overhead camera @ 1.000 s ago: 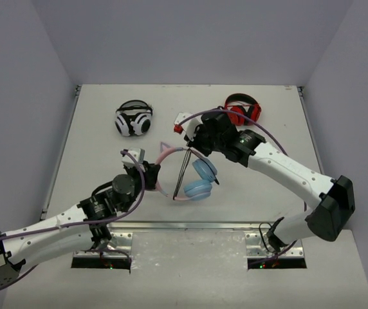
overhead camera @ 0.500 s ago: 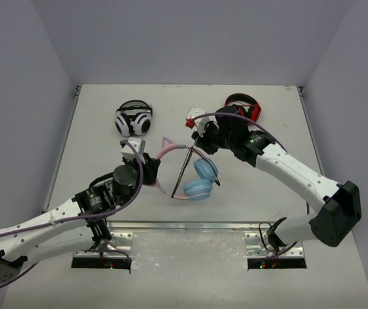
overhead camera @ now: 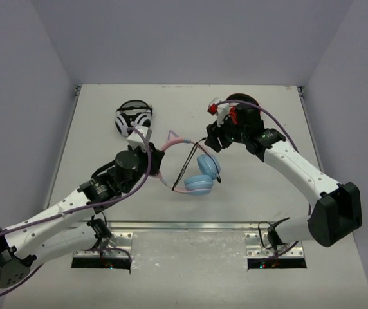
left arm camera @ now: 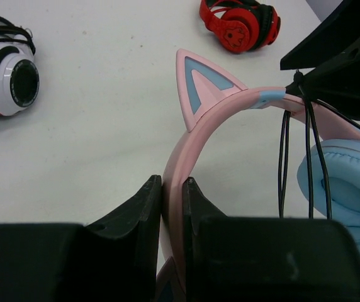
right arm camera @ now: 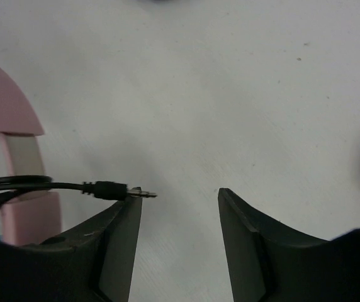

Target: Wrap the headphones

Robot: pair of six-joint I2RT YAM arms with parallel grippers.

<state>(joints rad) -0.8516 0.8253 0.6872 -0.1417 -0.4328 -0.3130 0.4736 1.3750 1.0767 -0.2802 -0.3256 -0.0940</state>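
The headphones [overhead camera: 199, 185] have a pink cat-ear headband [left arm camera: 214, 110] and light blue earcups [left arm camera: 347, 185], and are held up over the table's middle. My left gripper [overhead camera: 153, 164] is shut on the headband, which is pinched between its fingers in the left wrist view [left arm camera: 174, 189]. The thin black cable [overhead camera: 185, 164] runs from the lower part of the headphones up past the headband [right arm camera: 16, 119] to my right gripper [overhead camera: 210, 138]. That gripper [right arm camera: 179, 195] is open. The cable's plug [right arm camera: 114, 189] lies against its left fingertip [right arm camera: 129, 207], not clamped.
White-and-black headphones [overhead camera: 134, 119] lie at the back left, close to my left arm, and show in the left wrist view [left arm camera: 7, 75]. Red-and-black headphones [overhead camera: 247, 103] lie at the back right, partly behind my right wrist, and show in the left wrist view [left arm camera: 240, 22]. Grey walls enclose the table.
My right gripper has moved right and towards the back, taking the cable end with it. My left gripper has carried the headband towards the back, and the headphones shifted with it.
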